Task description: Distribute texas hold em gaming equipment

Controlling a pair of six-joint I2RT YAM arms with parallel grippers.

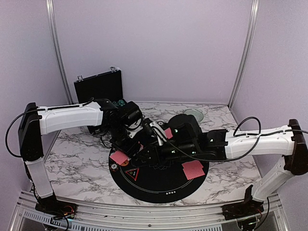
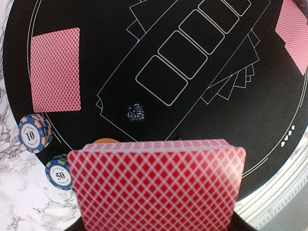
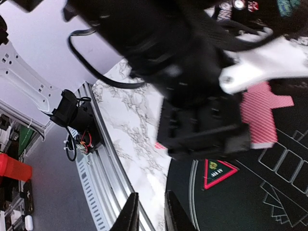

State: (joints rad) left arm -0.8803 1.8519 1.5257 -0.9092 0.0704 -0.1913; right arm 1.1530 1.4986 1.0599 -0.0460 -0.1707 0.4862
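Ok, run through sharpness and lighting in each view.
Top external: even, soft light, no harsh shadows. Left wrist: the close deck of red-backed playing cards is soft, the round black mat sharp. Right wrist: the left arm's black housing is blurred.

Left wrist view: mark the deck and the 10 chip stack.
deck (image 2: 159, 187): left wrist view, middle of its red patterned back.
10 chip stack (image 2: 33, 134): left wrist view, top chip's printed face.

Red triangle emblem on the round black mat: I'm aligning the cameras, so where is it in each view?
Top external: red triangle emblem, near-left on the round black mat.
Left wrist: not in view.
Right wrist: the emblem, lower middle.
Shared landmark: the mat and its white rim line.
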